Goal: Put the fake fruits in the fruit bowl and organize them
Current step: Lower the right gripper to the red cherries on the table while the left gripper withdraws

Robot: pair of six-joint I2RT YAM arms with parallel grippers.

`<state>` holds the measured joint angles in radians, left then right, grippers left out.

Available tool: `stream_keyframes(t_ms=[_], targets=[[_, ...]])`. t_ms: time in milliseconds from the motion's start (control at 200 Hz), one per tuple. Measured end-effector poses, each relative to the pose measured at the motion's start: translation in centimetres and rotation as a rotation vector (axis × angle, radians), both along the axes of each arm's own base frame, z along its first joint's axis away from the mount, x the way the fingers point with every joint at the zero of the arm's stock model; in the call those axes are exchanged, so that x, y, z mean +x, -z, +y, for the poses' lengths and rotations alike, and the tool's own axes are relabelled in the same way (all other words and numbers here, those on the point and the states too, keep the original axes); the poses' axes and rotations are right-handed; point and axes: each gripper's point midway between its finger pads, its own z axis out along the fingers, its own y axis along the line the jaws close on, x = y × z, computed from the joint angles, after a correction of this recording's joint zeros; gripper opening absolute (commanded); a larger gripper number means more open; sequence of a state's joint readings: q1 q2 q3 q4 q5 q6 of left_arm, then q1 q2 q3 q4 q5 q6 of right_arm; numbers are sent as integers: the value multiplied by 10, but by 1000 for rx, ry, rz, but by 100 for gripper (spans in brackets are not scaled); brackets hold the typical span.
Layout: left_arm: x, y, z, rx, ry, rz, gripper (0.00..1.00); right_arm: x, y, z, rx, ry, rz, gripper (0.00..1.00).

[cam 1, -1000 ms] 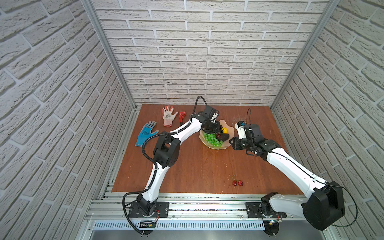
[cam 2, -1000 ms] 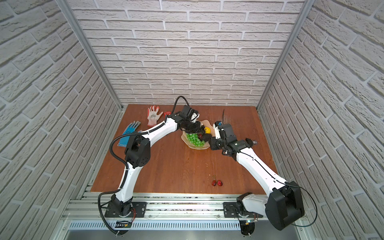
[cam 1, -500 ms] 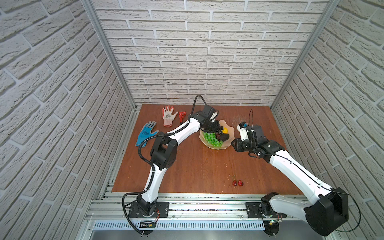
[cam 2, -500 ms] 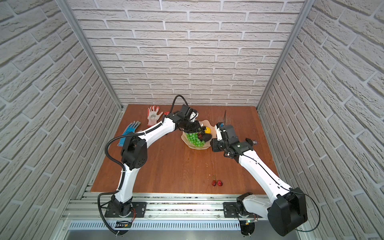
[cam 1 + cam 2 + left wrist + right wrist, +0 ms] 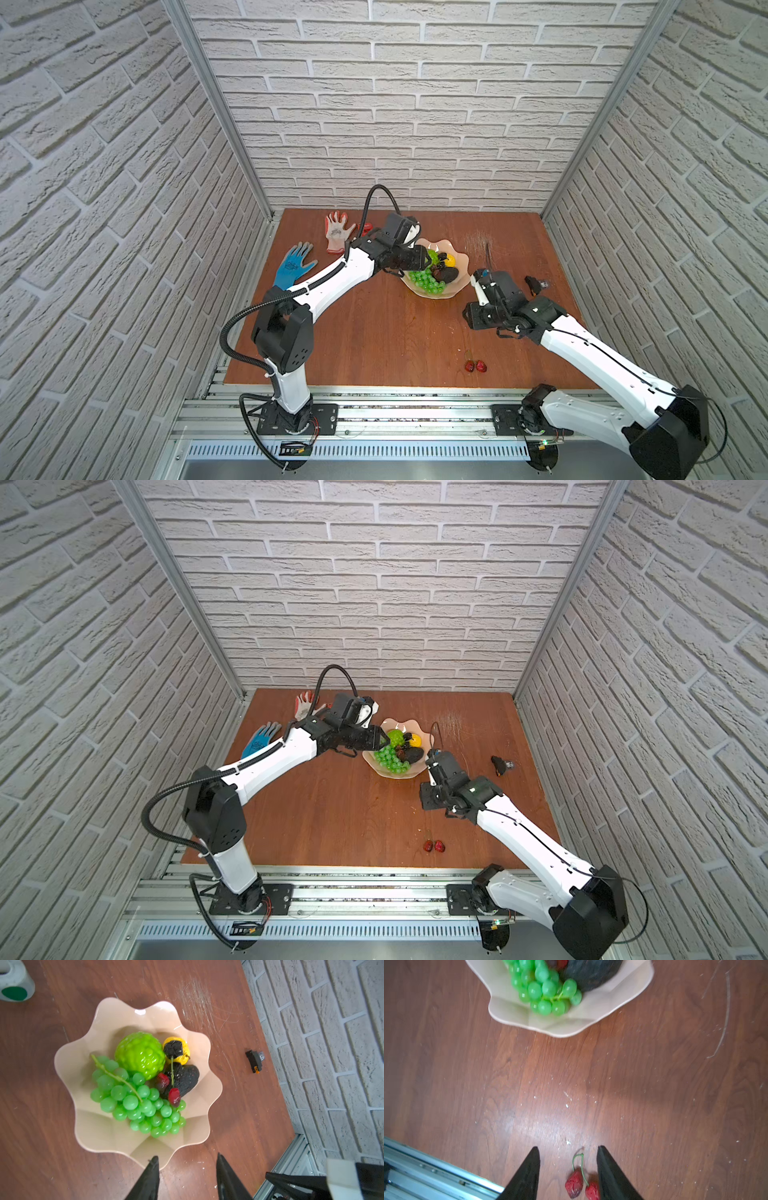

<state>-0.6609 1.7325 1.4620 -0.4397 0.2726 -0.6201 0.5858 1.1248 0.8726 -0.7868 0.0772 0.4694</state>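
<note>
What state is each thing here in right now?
fruit bowl: upright, holding fruit.
grape bunch: in bowl.
lime-green ball: in bowl.
avocado: in bowl.
lemon: in bowl.
bowl cherries: in bowl, against avocado.
loose cherry pair: on table, outside bowl.
left gripper: open, empty.
right gripper: open, empty.

a robotics lab test cell, shown by a small wooden worktop [image 5: 374,332] boxed in by white brick-pattern wall panels [image 5: 415,124] on aluminium posts [image 5: 218,108], with two white robot arms [image 5: 332,282] bolted to a slotted metal rail [image 5: 395,409].
</note>
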Motion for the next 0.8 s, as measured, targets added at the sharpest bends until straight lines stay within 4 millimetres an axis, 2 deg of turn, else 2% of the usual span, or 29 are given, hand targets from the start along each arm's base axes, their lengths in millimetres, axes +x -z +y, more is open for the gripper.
stream_keyframes(t_ms=[165, 300, 565, 800], targets=[[-17, 22, 24, 49, -34, 29, 47, -26, 25, 3, -74, -33, 116, 51], [-19, 32, 40, 53, -78, 44, 47, -40, 45, -2, -137, -41, 203, 54], [-10, 27, 53, 35, -123, 32, 48, -51, 80, -3, -210, -46, 320, 56], [-10, 27, 65, 26, -153, 34, 48, -67, 102, -15, -245, -35, 377, 55]])
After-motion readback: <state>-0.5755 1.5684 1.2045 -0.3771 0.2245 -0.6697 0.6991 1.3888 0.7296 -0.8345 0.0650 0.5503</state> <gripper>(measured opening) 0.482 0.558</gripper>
